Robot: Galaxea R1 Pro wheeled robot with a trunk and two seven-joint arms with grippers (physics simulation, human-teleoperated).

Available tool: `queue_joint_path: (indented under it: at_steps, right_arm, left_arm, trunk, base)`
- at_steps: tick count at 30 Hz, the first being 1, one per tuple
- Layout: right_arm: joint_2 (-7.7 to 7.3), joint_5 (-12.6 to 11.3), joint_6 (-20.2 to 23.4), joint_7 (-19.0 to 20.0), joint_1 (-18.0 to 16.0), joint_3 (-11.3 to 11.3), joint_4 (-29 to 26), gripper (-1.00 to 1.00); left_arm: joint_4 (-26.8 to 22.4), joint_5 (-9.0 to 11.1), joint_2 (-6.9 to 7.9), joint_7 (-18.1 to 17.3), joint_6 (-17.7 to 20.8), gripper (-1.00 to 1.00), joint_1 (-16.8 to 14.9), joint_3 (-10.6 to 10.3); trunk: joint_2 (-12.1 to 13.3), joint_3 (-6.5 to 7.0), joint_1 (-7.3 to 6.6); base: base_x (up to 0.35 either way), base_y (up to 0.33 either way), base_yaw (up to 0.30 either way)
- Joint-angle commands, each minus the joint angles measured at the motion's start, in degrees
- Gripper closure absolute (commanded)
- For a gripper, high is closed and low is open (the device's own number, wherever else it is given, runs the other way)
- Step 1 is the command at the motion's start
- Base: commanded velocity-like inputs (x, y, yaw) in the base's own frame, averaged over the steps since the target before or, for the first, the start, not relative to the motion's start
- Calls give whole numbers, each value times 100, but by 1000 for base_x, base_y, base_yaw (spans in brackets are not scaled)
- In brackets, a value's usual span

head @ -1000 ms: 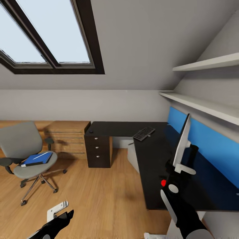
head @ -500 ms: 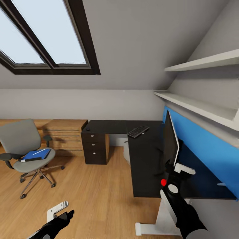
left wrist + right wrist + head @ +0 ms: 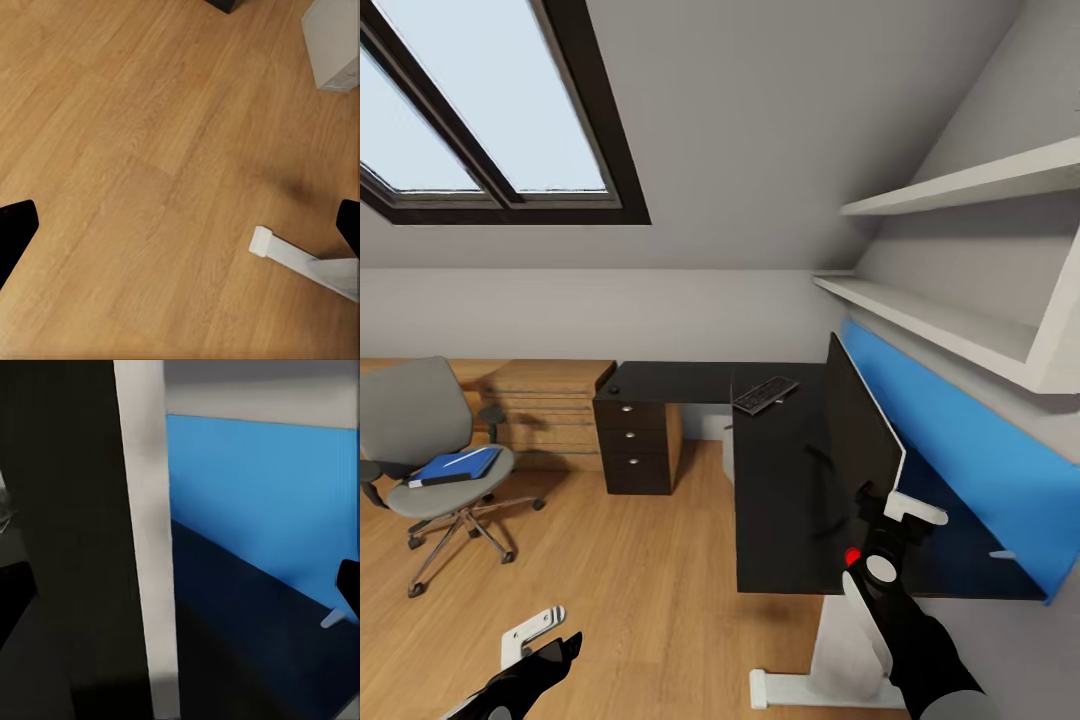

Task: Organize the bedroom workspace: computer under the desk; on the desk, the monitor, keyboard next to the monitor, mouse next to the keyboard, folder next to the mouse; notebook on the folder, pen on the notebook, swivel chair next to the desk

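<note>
Open wide beside the monitor's near edge, the right gripper (image 3: 887, 512) holds nothing; the dark panel stands upright on the black desk (image 3: 780, 500), with the screen's thin white edge facing the blue back panel (image 3: 950, 450). In the right wrist view the monitor's (image 3: 82, 547) white edge runs close past the camera, with the blue panel and the dark desktop beyond it and one black fingertip (image 3: 349, 585) at the frame's margin.

Farther along the desk from that gripper, well past the monitor, lies the keyboard (image 3: 764, 394), resting at an angle near the desk's corner. A dark drawer unit (image 3: 638, 444) stands under the far wing of the desk, and a wooden cabinet (image 3: 545, 410) sits beside it.

The left gripper (image 3: 545, 640) hangs low over the wooden floor (image 3: 630, 580), well apart from the desk, its fingers spread wide with nothing between them; the left wrist view shows both black fingertips (image 3: 16, 229) at opposite margins above bare planks and a white desk foot (image 3: 300, 259).

Well beyond the left gripper stands the grey swivel chair (image 3: 420, 440), apart from the desk, with the blue folder (image 3: 455, 467) lying on its seat.
</note>
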Motion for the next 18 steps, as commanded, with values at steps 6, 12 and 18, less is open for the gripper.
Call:
queue_joint_path:
  at_steps: [6,12,18]
  right_arm:
    - [-8,-65,-69,-26,-4,21,1,-100]
    - [-7,-70,-97,-18,-5,21,2,-100]
    - [-10,-70,-194,-17,-4,21,-1,-100]
  left_arm:
    - [-11,71,-4,42,24,-100,2,6]
    - [-11,72,-4,44,31,-100,3,6]
    - [-9,73,-4,43,32,-100,3,6]
  trunk:
    - [-5,-4,2]
    - [-5,-4,2]
    - [-5,-4,2]
  base:
    - [0,-222,0]
    - [0,-158,0]
    - [0,-25,0]
